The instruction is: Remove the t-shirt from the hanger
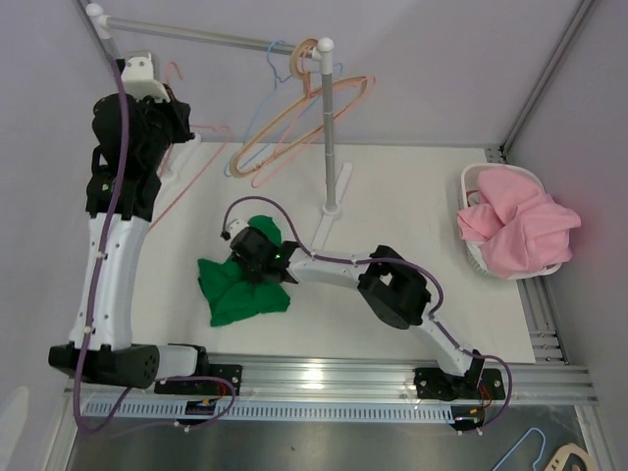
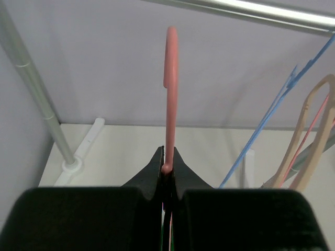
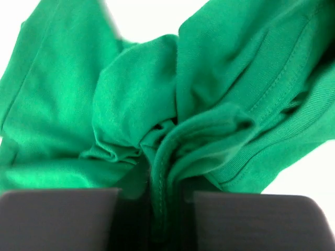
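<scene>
Green t-shirt (image 1: 235,294) lies crumpled on the table (image 1: 412,196), lower left of centre, directly under the right gripper (image 1: 260,270), whose jaws pinch one fold. Left gripper (image 2: 167,168), upper left, is clamped on the pink hanger (image 2: 171,94), well apart.

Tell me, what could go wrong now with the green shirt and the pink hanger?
The right gripper pinches only a fold of the green shirt, so it might slip out if lifted. The left gripper holds the pink hanger by its neck near the rail; it could twist or bump the other hangers.
</scene>
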Controlling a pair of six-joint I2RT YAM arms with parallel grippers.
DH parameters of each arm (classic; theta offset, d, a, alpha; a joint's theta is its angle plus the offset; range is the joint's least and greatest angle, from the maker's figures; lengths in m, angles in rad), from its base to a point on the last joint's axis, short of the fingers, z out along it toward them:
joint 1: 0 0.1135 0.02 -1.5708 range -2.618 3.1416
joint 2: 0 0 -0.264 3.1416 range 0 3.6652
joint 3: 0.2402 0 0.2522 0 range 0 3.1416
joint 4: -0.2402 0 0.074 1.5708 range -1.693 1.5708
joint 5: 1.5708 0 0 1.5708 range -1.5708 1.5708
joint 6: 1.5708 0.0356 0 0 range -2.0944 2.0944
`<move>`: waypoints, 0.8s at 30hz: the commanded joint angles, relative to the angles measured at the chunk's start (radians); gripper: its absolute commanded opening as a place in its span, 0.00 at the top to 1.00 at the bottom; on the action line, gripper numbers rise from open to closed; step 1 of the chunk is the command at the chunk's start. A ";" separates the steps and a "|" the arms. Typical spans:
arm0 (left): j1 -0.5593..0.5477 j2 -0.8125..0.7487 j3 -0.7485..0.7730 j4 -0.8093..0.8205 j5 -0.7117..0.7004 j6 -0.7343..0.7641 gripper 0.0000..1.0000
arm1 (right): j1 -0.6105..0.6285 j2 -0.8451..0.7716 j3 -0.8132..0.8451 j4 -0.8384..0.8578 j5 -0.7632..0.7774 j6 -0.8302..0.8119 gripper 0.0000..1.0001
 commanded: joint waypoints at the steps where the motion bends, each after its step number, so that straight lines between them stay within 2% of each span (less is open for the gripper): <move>1: 0.024 0.043 0.037 0.172 0.165 0.037 0.99 | 0.028 -0.135 -0.278 -0.125 -0.145 0.109 1.00; 2: 0.025 0.072 0.040 0.219 0.166 0.039 0.99 | 0.041 -0.191 -0.422 -0.110 -0.151 0.138 1.00; 5: 0.025 0.147 0.087 0.258 0.173 0.030 0.99 | 0.063 -0.456 -0.623 -0.105 -0.137 0.184 1.00; 6: 0.025 0.161 0.092 0.266 0.176 0.023 0.99 | 0.066 -0.531 -0.653 -0.120 -0.116 0.190 1.00; 7: 0.025 0.172 0.100 0.281 0.186 0.020 0.99 | 0.064 -0.676 -0.672 -0.143 -0.103 0.195 1.00; 11: 0.020 0.190 0.054 0.417 0.206 -0.003 0.99 | 0.020 -0.956 -0.606 -0.393 -0.056 0.192 1.00; 14: 0.020 0.204 0.043 0.497 0.222 -0.030 0.99 | -0.018 -1.087 -0.468 -0.555 0.019 0.197 1.00; 17: 0.017 0.233 0.065 0.536 0.269 -0.056 0.99 | -0.150 -1.138 -0.329 -0.671 0.104 0.186 1.00; 18: 0.017 0.250 0.077 0.531 0.280 -0.062 0.99 | -0.279 -1.158 -0.298 -0.683 0.119 0.180 1.00; 20: 0.008 0.308 0.138 0.516 0.315 -0.076 0.99 | -0.444 -1.170 -0.210 -0.688 0.102 0.161 1.00; 21: 0.004 0.327 0.154 0.508 0.323 -0.076 0.99 | -0.604 -1.181 -0.186 -0.677 0.093 0.160 1.00; 24: -0.027 0.399 0.218 0.496 0.334 -0.059 0.99 | -0.829 -1.184 -0.106 -0.624 0.072 0.181 1.00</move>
